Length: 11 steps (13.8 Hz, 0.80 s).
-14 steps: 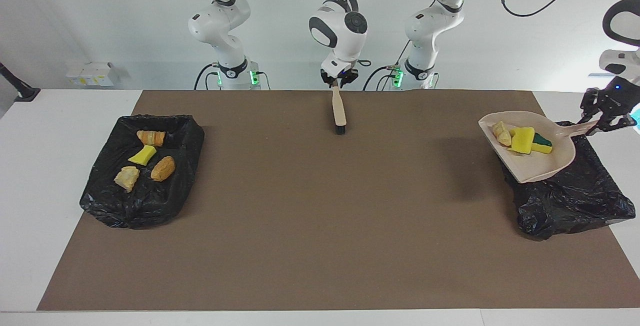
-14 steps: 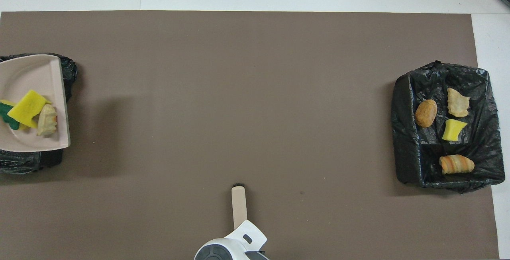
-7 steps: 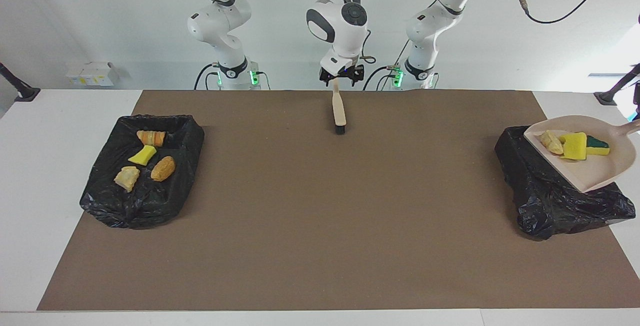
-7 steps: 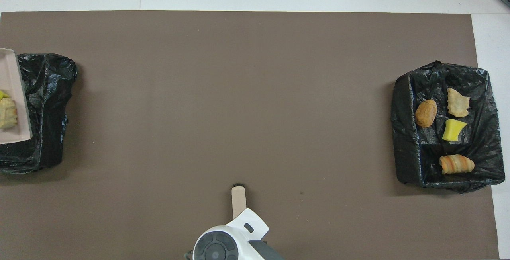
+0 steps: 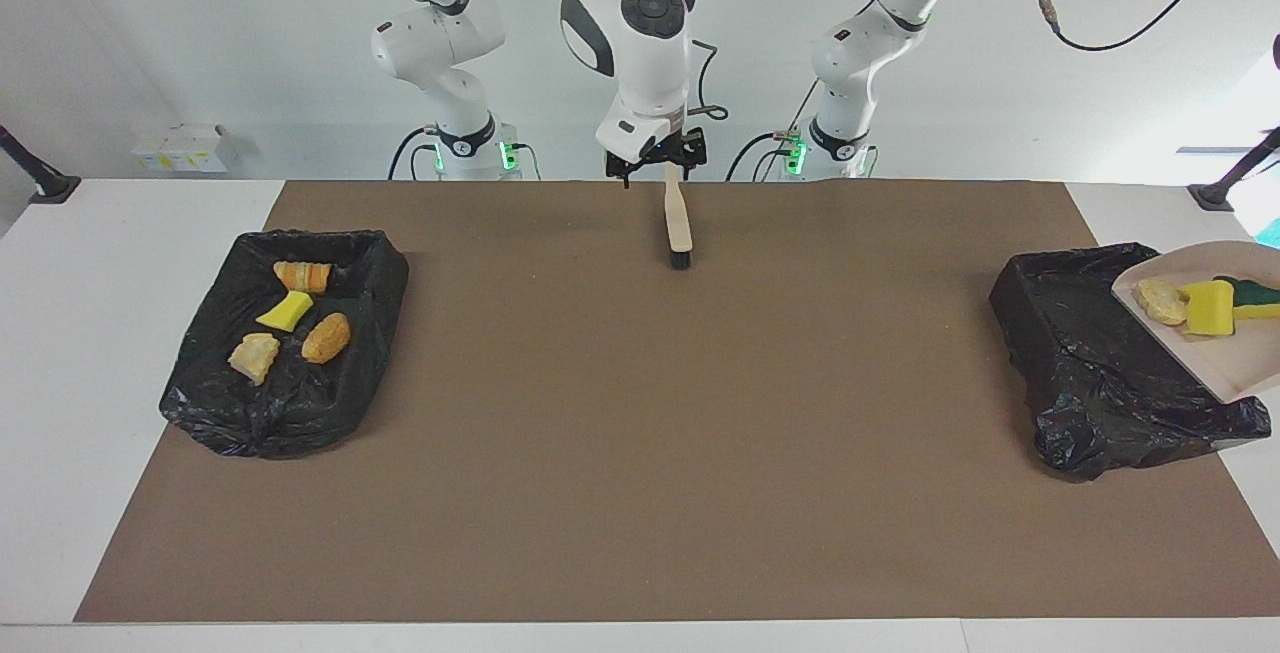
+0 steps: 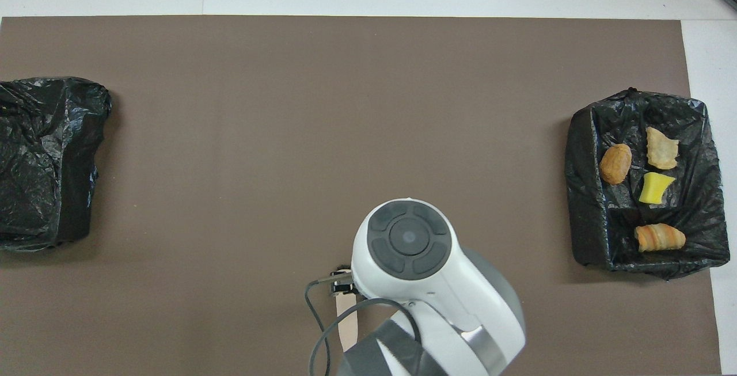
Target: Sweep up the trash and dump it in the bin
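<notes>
Now: right gripper [image 5: 655, 165] is moving, jaws spread, just over the handle of the beige black-bristled hand brush [image 5: 679, 223], which lies on the brown mat [image 5: 640, 433]. The beige plastic dustpan [image 5: 1235, 358] hangs tilted over the edge of the black-lined bin [image 5: 1090, 363] at the left arm's end, carrying three scraps of trash [image 5: 1197, 306] ready to tip. Four more scraps [image 5: 290, 318] lie in the other lined bin [image 5: 220, 413]. Left gripper is out of frame, clamped, presumably on the pan's handle

Setting: a robotics lab, showing as a staged test bench.
Arms: two white Franka arms [image 5: 440, 43] standing at a white table [image 5: 120, 263].
Surface: brown mat [image 5: 640, 413] covering it.
Surroundings: bare white wall, cables hanging.
Props: black-lined bins [image 5: 290, 343] sitting at both ends.
</notes>
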{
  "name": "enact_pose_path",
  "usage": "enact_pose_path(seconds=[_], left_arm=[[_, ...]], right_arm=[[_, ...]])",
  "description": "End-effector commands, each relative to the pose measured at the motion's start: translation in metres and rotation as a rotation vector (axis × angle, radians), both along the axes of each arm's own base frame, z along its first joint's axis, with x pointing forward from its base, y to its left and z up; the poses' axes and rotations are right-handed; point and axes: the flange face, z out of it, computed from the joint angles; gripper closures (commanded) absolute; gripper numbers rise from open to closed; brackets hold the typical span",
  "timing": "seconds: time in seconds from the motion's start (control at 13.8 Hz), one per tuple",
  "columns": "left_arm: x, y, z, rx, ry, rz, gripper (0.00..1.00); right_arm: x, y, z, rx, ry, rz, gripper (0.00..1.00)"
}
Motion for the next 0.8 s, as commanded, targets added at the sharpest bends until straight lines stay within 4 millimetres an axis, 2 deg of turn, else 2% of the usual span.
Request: enact_pose_path(seconds=[0.0, 0.07, 0.29, 0.43, 0.58, 0.72], left_arm=[[0.002, -0.04, -0.002, 0.121, 0.01, 0.033, 1.0], [0.001, -0.049, -0.002, 0.155, 0.024, 0.017, 1.0], [-0.009, -0.054, -0.005, 0.219, 0.026, 0.058, 1.0], [-0.008, -0.063, -0.003, 0.267, 0.057, 0.041, 1.0], [0.004, -0.087, 0.003, 0.377, 0.078, -0.012, 1.0], [0.006, -0.1, 0.004, 0.439, 0.116, 0.0, 1.0]], right_arm=[[0.03, -0.033, 0.027, -0.008, -0.031, 0.025, 0.0], [0.043, -0.054, 0.038, -0.004, -0.027, 0.029, 0.0], [0.078, -0.129, 0.068, 0.022, -0.012, 0.071, 0.0], [0.096, -0.177, 0.088, 0.026, -0.031, 0.098, 0.0], [0.105, -0.204, 0.107, -0.021, -0.088, 0.139, 0.0], [0.11, -0.226, 0.111, -0.079, -0.103, 0.152, 0.0]])
